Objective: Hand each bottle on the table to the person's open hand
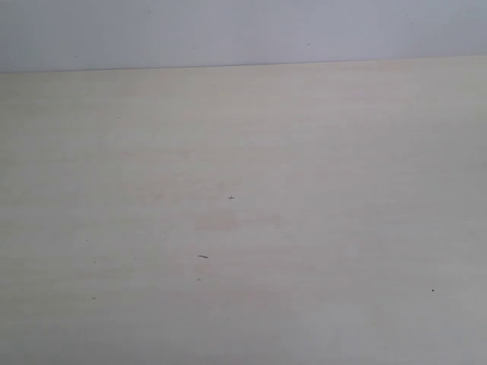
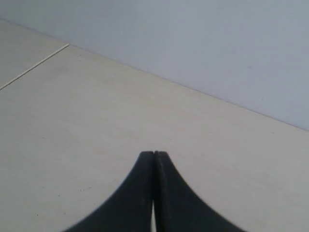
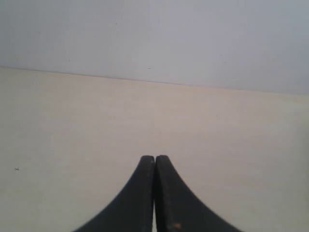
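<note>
table: we see a pale beige wood-look top [image 1: 304, 152] with a few tiny dark specks [image 1: 230, 198]. It runs under and ahead of both pincers, up to a grey wall [image 1: 228, 30]
left gripper [image 2: 154, 154]: black fingers pressed together tip to tip, aimed across the table at the wall
right gripper [image 3: 154, 158]: same deal, closed tight, pointing wallward

Place: you face a plain indoor workspace; the room type cannot be told.
Surface: your table [image 1: 243, 228], pale beige wood-look, with a few dark specks.
Backdrop: a blank pale grey wall [image 1: 243, 30] behind it.
</note>
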Robot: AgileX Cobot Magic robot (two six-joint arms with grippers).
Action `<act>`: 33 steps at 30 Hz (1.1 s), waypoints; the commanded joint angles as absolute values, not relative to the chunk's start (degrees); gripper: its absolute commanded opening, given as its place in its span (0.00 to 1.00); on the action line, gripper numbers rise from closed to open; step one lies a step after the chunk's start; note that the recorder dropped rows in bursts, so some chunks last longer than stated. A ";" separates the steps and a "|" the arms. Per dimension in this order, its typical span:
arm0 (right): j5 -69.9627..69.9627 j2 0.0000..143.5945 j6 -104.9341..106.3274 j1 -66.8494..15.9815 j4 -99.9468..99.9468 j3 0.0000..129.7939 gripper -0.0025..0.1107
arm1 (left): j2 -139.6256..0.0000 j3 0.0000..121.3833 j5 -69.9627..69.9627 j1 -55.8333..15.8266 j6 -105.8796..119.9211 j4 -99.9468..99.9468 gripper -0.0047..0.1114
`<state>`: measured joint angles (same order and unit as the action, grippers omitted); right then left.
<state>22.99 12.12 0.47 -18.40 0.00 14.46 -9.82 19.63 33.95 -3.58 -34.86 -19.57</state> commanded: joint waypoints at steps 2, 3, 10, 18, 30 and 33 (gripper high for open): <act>22.58 12.00 0.40 -17.99 0.00 14.10 0.02 | -8.65 14.14 28.54 -3.35 -34.06 -20.34 0.04; 22.58 12.00 0.40 -17.99 0.00 14.10 0.02 | -8.56 12.82 27.06 -3.35 -33.17 -20.34 0.04; 22.42 12.00 0.39 -17.99 0.00 14.10 0.02 | -5.91 4.91 18.71 -3.35 -26.30 -18.28 0.04; 22.54 12.00 0.39 -17.99 0.00 14.10 0.02 | -1.59 3.22 20.43 -3.35 -5.43 -0.86 0.04; 22.54 12.00 0.39 -17.99 0.00 14.10 0.02 | 0.00 0.00 20.50 -3.35 -1.74 5.09 0.04; 22.54 12.00 0.39 -17.99 0.00 14.10 0.02 | 0.00 0.00 20.50 -3.35 -1.74 5.08 0.04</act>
<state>22.99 12.12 0.47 -18.40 0.00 14.46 -0.35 0.21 21.35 -3.58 -1.89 4.23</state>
